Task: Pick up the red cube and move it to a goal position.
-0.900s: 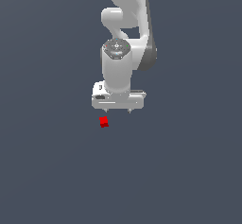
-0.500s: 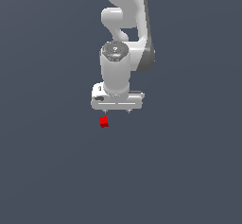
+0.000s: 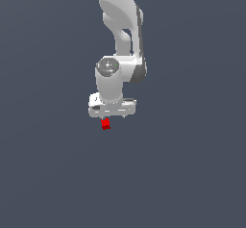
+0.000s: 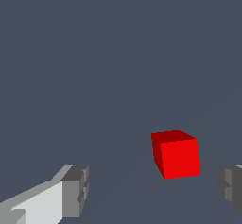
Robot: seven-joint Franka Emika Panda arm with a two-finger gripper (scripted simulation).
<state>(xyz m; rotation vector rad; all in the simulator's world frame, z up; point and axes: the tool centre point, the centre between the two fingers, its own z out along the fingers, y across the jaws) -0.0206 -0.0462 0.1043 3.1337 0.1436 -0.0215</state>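
The red cube (image 3: 105, 124) is small and bright red and lies on the dark grey floor. It sits just below the white hand in the exterior view, toward that view's left end of the hand. My gripper (image 3: 114, 116) points down just above the cube and is open and empty. In the wrist view the cube (image 4: 176, 153) lies between the two grey fingertips (image 4: 75, 190), closer to the one at the other edge (image 4: 231, 183), and touches neither. In the exterior view the hand hides most of the fingers.
A plain dark grey floor (image 3: 192, 174) lies all around. The white arm (image 3: 120, 25) rises straight up behind the hand. No other objects show.
The hand has come down and shifted slightly to the exterior view's left, closer to the cube. The cube has not moved.
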